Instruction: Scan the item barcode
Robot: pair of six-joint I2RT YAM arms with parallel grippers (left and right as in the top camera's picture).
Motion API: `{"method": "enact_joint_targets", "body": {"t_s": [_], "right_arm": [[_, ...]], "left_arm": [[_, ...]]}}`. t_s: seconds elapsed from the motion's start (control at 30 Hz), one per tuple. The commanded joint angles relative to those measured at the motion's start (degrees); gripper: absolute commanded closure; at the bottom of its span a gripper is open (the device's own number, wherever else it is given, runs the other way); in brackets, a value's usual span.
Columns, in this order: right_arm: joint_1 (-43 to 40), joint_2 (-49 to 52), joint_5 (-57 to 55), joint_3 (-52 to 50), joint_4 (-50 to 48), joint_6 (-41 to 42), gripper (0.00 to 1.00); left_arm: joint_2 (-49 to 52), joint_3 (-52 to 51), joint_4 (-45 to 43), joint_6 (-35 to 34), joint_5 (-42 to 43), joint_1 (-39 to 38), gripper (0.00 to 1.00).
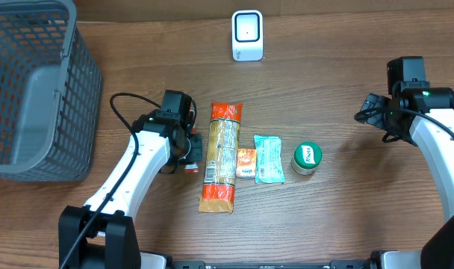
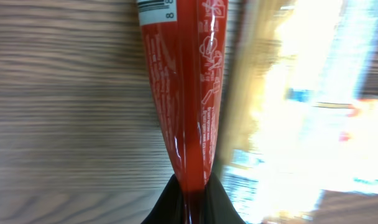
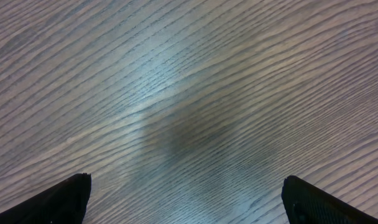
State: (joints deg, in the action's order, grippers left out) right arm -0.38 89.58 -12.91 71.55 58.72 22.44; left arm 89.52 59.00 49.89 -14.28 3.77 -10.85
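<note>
While the left gripper (image 2: 191,185) sits pressed together on the tail of a red packet (image 2: 183,93), just beside the long pasta pack (image 1: 221,157), the pick looks made and the scan not yet begun. A barcode (image 2: 156,7) shows at the packet's far end. Further off, the right gripper (image 3: 186,205) hangs spread wide over bare table (image 3: 176,93), holding nothing. Next, I'd judge, the left gripper soon opens again.
</note>
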Motion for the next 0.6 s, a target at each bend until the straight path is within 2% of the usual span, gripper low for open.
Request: {"method": "enact_joint_targets", "body": {"t_s": [0.0,0.17,0.4,0.57], "right_arm": [[-0.24,-0.2,-0.76,0.9,-0.09,-0.17,0.0],[-0.24,-0.2,-0.76,0.9,-0.09,-0.17,0.0],[-0.24,-0.2,-0.76,0.9,-0.09,-0.2,0.0],[-0.24,-0.2,-0.76,0.9,-0.09,-0.2,0.0]], "left_arm": [[-1.14,1.09,-1.16,-0.87,7.54,-1.84,0.96],[-1.14,1.09,-3.32,-1.09,4.02,-6.58,0.96],[-0.68,0.81,-3.61,-6.03,-2.03,-12.7,0.96],[0.96,0.17,-4.22,-5.86,-2.95,-14.88,0.96]]}}
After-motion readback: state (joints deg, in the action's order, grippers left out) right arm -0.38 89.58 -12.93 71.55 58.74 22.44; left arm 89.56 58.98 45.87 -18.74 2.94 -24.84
